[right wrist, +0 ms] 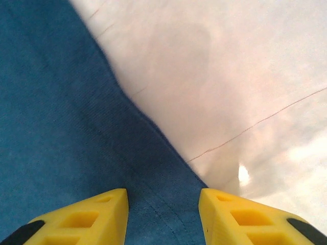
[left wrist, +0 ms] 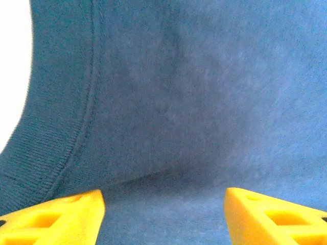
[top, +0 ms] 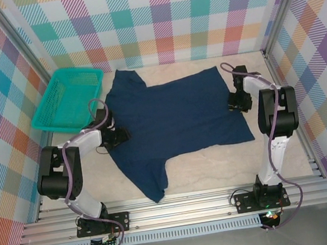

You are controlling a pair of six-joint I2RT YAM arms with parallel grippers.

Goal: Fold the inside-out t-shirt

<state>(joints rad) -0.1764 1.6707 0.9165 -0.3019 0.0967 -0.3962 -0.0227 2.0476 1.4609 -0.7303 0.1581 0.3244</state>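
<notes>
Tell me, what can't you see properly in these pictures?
1. Top view: whether the left tool touches the shirt; it is too small and dark there.
2. Top view: the tips of the right tool; its own wrist covers them.
3. Left wrist view: the shirt's weave; blurred, too close.
4. Right wrist view: the rest of the shirt; cut off by the left edge.
</notes>
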